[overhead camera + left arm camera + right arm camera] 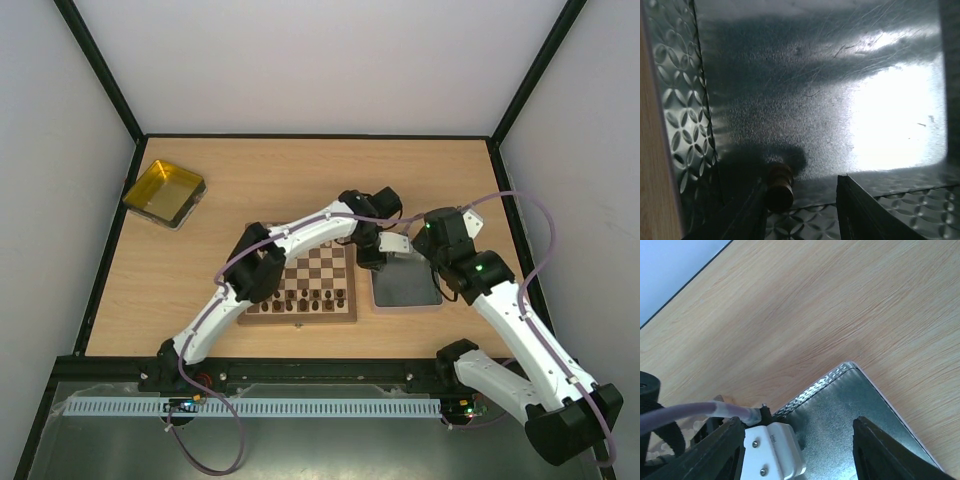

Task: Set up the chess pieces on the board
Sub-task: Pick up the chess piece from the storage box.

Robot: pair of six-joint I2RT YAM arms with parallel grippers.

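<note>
The board (322, 262) lies mid-table with several dark chess pieces (310, 296) on its near rows. My left gripper (371, 259) reaches past the board into the grey metallic tray (408, 286) at its far left corner. In the left wrist view the left gripper (800, 202) is open, and one dark brown chess piece (778, 187) lies on its side on the tray floor, against the left finger (747, 217). My right gripper (414, 242) hovers open and empty over the tray's far edge. In the right wrist view the right gripper (800, 450) spans the left wrist's white camera housing (775, 450).
A yellow translucent tray (165, 192) sits at the far left of the table. The grey tray's embossed wall (685, 150) rises close to the left of the left gripper. The two grippers are close together over the tray's far left corner (847, 367).
</note>
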